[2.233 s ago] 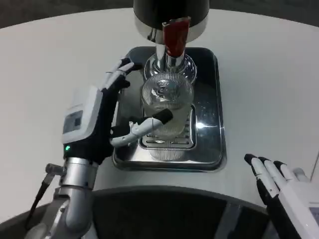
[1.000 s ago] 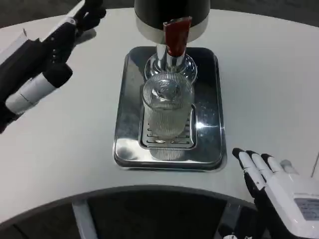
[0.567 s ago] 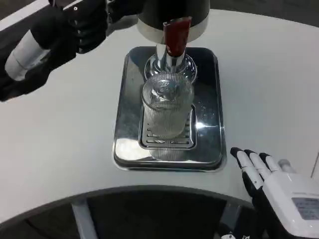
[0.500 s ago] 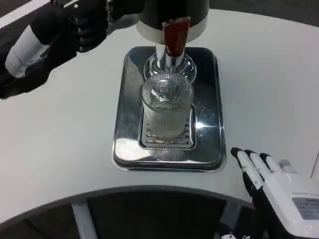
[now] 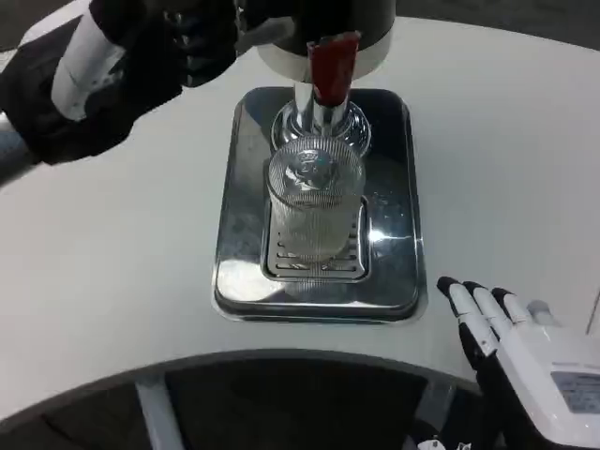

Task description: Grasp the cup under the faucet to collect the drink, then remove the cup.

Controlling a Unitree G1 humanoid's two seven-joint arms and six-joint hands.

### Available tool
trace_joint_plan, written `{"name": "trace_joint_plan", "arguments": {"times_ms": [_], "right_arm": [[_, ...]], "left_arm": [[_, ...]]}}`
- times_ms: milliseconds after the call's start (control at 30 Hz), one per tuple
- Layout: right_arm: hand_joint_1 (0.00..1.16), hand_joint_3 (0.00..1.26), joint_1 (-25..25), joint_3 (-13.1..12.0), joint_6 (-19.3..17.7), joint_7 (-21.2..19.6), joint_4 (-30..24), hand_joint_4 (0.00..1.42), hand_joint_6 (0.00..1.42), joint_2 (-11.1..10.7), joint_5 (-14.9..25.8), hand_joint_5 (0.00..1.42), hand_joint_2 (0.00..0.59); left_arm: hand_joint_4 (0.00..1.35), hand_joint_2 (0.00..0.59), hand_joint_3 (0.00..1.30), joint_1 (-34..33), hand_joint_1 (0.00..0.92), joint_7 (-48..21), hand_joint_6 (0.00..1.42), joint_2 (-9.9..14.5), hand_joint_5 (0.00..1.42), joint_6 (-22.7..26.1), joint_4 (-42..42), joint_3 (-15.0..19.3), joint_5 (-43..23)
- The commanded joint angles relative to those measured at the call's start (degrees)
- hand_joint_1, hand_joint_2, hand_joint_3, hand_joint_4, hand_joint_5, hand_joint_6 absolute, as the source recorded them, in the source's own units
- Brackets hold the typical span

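Note:
A clear ribbed cup [image 5: 315,202] stands upright on the drip grate [image 5: 349,265] of a steel tray [image 5: 234,197], directly under the faucet's red lever [image 5: 333,64]. No hand touches it. My left hand [image 5: 183,42] is raised at the upper left, dark and blurred, beside the black dispenser body [image 5: 319,14]. Its fingers reach toward the dispenser and nothing shows in them. My right hand [image 5: 525,361] lies at the lower right by the table's edge, fingers straight and apart, holding nothing.
The white round table [image 5: 112,253] spreads out on both sides of the tray. Its curved front edge runs just below the tray, with dark floor beneath. The dispenser stands at the back of the tray.
My left hand has let go of the cup, risen and swung to the upper left, then moved right toward the dispenser. The cup has stayed in place. My right hand has barely shifted.

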Motion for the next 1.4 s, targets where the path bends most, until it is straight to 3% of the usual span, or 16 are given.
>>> {"name": "trace_joint_plan", "arguments": {"times_ms": [33, 467, 767, 1100, 1400], "right_arm": [[0.68, 0.00, 1.20, 0.16, 0.19, -0.16, -0.73, 0.00, 0.00, 0.22, -0.28, 0.00, 0.303], [0.68, 0.00, 3.44, 0.29, -0.04, -1.07, -1.86, 0.00, 0.00, 0.65, -0.42, 0.00, 0.303], [0.68, 0.00, 4.28, 0.36, -0.09, -1.51, -2.30, 0.00, 0.00, 0.98, -0.43, 0.00, 0.303], [0.68, 0.00, 5.25, 0.48, -0.25, -2.07, -2.71, 0.00, 0.00, 1.30, -0.33, 0.00, 0.303], [0.68, 0.00, 5.54, 0.56, -0.33, -2.51, -2.81, 0.00, 0.00, 1.51, -0.05, 0.00, 0.303]], "left_arm": [[0.00, 0.012, 0.00, -2.79, 0.000, -1.30, 0.00, -2.10, 0.01, -0.78, 2.85, -1.28, 1.83], [0.00, 0.012, 0.00, -7.16, 0.000, -0.43, 0.01, -9.49, 0.02, -1.72, 8.30, -3.54, 5.40], [0.00, 0.012, 0.00, -10.26, 0.000, 0.28, 0.01, -13.37, 0.03, -3.37, 11.87, -4.27, 7.33], [0.00, 0.014, 0.00, -13.64, 0.000, -1.24, 0.02, -15.48, 0.05, -7.00, 16.25, -5.80, 10.04], [0.00, 0.018, 0.01, -16.21, 0.000, -3.53, 0.03, -15.27, 0.06, -10.68, 18.03, -7.03, 10.96]]}}
